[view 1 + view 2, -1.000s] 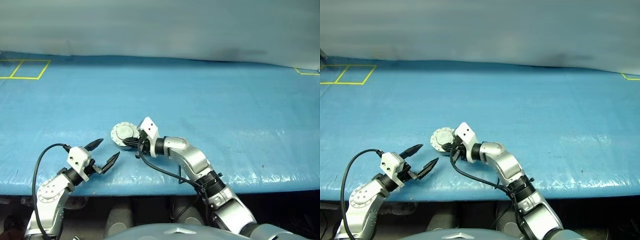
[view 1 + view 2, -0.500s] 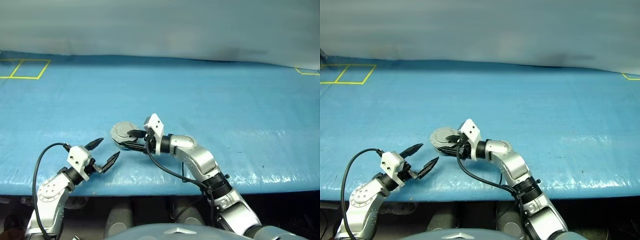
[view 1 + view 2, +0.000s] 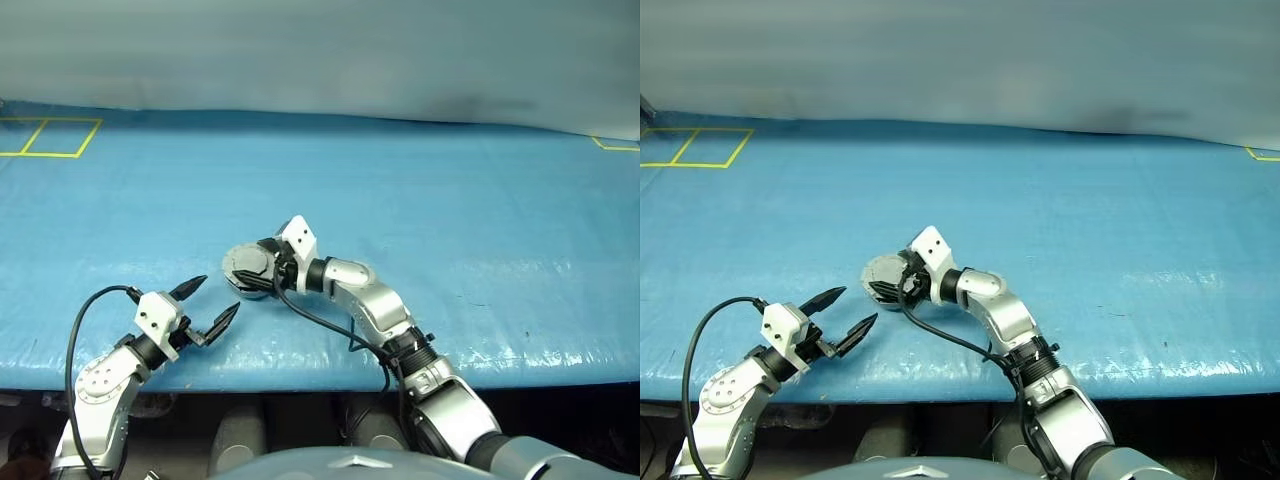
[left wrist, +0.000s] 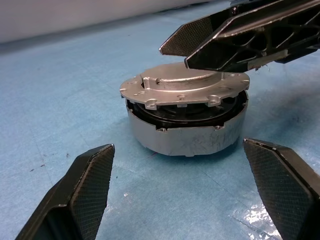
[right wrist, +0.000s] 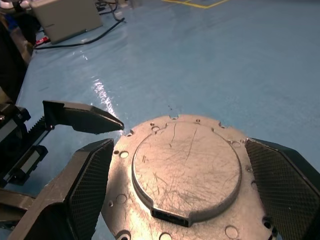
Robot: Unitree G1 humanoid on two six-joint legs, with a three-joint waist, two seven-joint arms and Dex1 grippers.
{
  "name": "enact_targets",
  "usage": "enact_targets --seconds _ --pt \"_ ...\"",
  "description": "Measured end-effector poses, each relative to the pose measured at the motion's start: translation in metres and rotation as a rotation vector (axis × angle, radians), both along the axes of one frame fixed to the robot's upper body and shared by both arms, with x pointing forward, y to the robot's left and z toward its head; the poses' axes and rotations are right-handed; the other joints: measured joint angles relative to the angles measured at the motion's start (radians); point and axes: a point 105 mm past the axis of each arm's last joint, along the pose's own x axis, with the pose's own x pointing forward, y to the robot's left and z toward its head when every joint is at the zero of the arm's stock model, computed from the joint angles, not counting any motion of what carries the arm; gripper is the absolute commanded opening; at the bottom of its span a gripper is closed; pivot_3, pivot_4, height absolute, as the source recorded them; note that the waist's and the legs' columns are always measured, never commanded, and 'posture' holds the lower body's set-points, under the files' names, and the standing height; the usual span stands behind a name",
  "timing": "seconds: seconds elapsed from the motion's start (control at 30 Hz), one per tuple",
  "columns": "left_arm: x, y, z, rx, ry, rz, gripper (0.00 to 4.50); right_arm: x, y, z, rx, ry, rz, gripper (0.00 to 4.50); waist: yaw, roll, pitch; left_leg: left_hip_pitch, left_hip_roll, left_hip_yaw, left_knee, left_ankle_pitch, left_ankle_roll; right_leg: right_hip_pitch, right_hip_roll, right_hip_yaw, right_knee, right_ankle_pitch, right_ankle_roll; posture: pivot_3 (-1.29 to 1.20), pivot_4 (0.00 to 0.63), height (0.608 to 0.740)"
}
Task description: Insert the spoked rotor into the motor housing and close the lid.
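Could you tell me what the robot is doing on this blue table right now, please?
The robot is assembling a small motor. The lid lies on top of the motor housing on the blue table, seemingly not quite flush. The right gripper hovers just over the lid, fingers open on either side. The left gripper waits open nearby, holding nothing.

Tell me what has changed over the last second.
The right gripper opened its fingers; a second ago they were shut at the lid. It now sits spread over the lid, which lies on the motor housing. The left gripper stayed open in place, and the housing did not move.
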Motion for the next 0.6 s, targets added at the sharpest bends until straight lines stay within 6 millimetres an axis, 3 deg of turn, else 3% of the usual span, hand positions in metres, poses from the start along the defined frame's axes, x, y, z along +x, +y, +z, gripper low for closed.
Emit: enact_targets --seconds 0.23,0.43,0.6 --pt "-0.0022 0.0017 -0.0026 0.0 0.01 0.013 4.5 -0.0023 0.0012 -0.0034 -0.025 -0.035 0.013 4.47 -0.001 0.0 0.0 0.001 0.0 0.0 0.0 0.0 0.0 0.0 0.0 0.0 0.0 0.0 0.0 0.0 0.15 0.74" --pt "-0.002 0.0017 -0.0026 0.002 0.01 0.014 4.5 0.0001 -0.0005 -0.0068 -0.053 -0.066 0.0 3.02 -0.001 0.0 0.0 0.001 0.0 0.0 0.0 0.0 0.0 0.0 0.0 0.0 0.0 0.0 0.0 0.0 0.15 0.74" --pt "-0.0015 0.0015 -0.0024 0.006 0.008 0.012 4.5 -0.0003 -0.0021 -0.0065 -0.096 -0.131 0.01 3.02 -0.001 0.0 0.0 0.001 0.0 0.0 0.0 0.0 0.0 0.001 0.0 0.0 0.0 0.0 0.0 0.0 0.15 0.74"
